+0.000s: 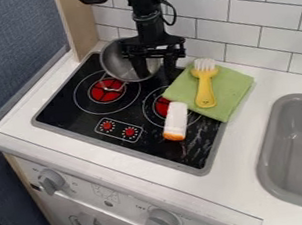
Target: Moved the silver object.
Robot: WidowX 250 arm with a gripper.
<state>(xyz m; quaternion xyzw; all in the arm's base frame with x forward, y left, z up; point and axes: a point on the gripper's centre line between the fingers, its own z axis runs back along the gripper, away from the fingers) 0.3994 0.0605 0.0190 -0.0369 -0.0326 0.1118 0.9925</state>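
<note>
The silver pot [116, 62] is at the back of the stove [66, 110], by the wall. It looks tipped, maybe leaning on the end effector [156, 75], whose fingers are spread – one is inside the shiny, round pot. The soft green cloth [232, 89] lies under the yellow brush [205, 91] – perhaps as its mat.

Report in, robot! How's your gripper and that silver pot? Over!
Gripper open, at the silver pot's edge. Pot toward the stove's back, looks tipped. Green cloth and yellow brush nearby, might get bumped. Over.
</note>
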